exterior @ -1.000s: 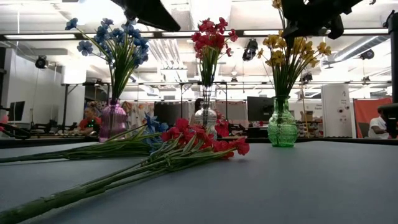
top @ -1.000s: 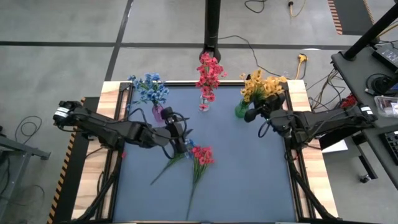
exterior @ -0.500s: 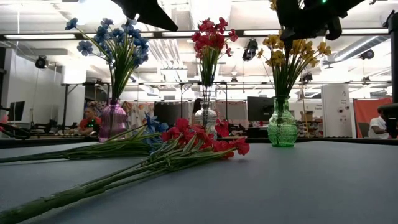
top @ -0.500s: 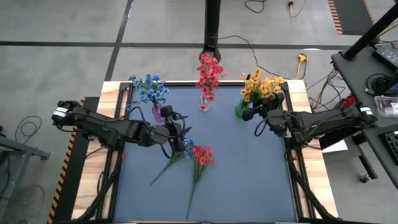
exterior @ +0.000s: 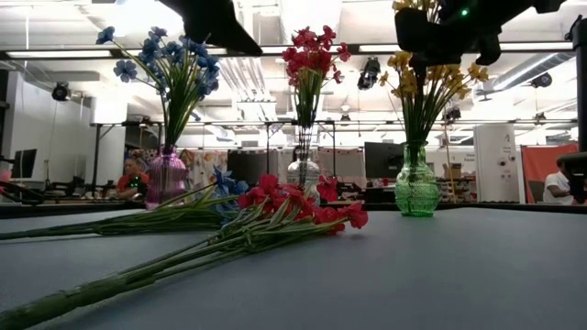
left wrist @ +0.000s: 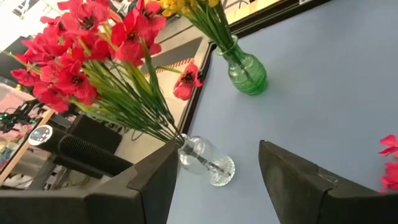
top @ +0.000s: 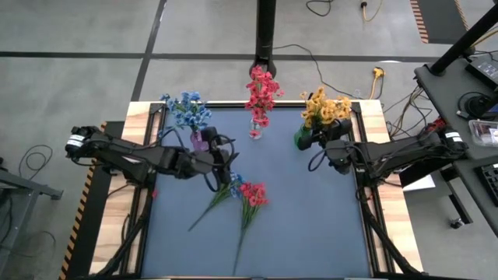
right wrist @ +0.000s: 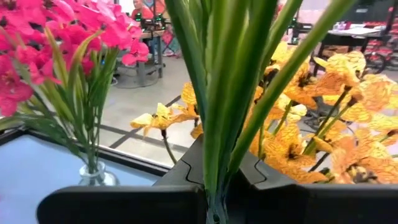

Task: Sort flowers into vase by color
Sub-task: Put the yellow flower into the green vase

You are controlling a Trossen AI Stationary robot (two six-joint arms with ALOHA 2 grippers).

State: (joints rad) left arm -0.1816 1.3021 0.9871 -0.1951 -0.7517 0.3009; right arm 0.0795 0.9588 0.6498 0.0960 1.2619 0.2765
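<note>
Three vases stand along the far edge: a purple vase (top: 198,141) with blue flowers, a clear vase (top: 255,131) with red flowers, and a green vase (top: 301,138) with yellow flowers (top: 325,107). A blue sprig (top: 226,189) and a red sprig (top: 250,198) lie flat on the blue mat. My right gripper (top: 313,140) is beside the green vase, shut on green stems. My left gripper (top: 224,159) hovers open by the purple vase, above the lying sprigs, with nothing between its fingers (left wrist: 155,186). My right gripper pinches a bundle of green stems (right wrist: 217,149) between its two fingers. The fingers come in level from the table's right and lie across the stems, which stand about upright among the yellow blossoms (right wrist: 292,143). The stems' lower end is hidden.
The near half of the mat (top: 311,233) holds only the lying sprigs' stems. A black post (top: 267,31) rises behind the far edge. In the low view the room behind shows desks and people (exterior: 133,179).
My right gripper has moved toward the table's left, closer over the green vase, and sunk slightly, still shut on the stems. My left gripper has rolled a little at the wrist and stays open. The lying sprigs have not moved.
</note>
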